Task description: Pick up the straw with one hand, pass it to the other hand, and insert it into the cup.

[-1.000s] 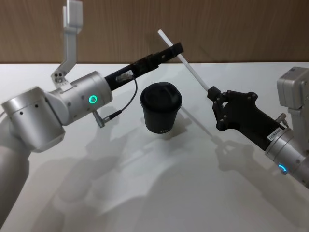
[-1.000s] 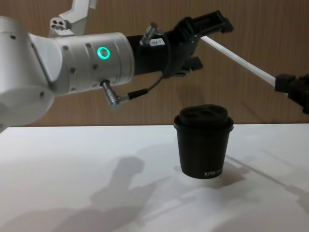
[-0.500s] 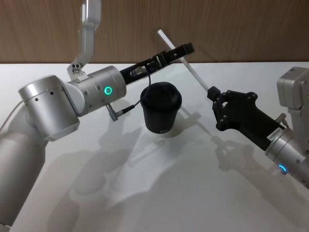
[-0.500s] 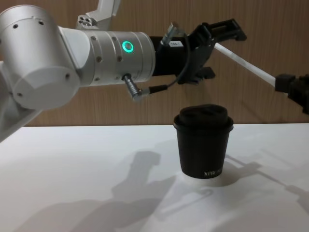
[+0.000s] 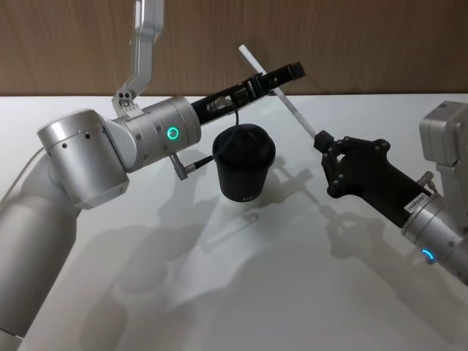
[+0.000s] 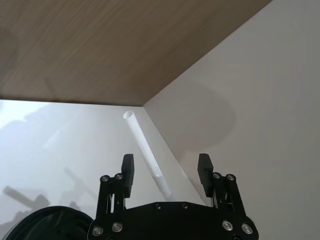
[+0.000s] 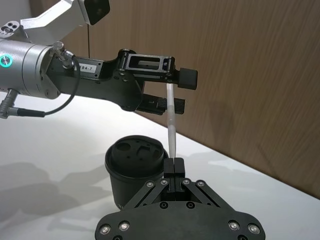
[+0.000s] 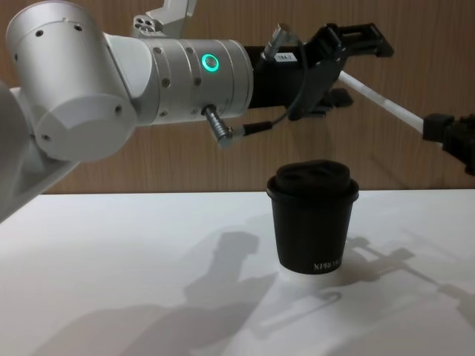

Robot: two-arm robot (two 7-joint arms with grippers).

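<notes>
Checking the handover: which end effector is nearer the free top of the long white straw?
Left. The left end effector straddles the long thin white straw near its top, fingers open; the right end effector clamps its lower end.

Straw (image 5: 296, 110): smooth white, matt, looks like plastic. Cup (image 5: 241, 179): matt black paper. Lid (image 5: 245, 146): black, faint sheen. Left arm housing (image 5: 157, 135): satin silver metal. Left gripper (image 6: 166, 165) and right gripper (image 7: 173, 164): matt black, shiny screw heads. Table (image 5: 292, 292): smooth white, low sheen. Wall (image 5: 365, 44) at the cup's 12 o'clock: matt wood grain.
</notes>
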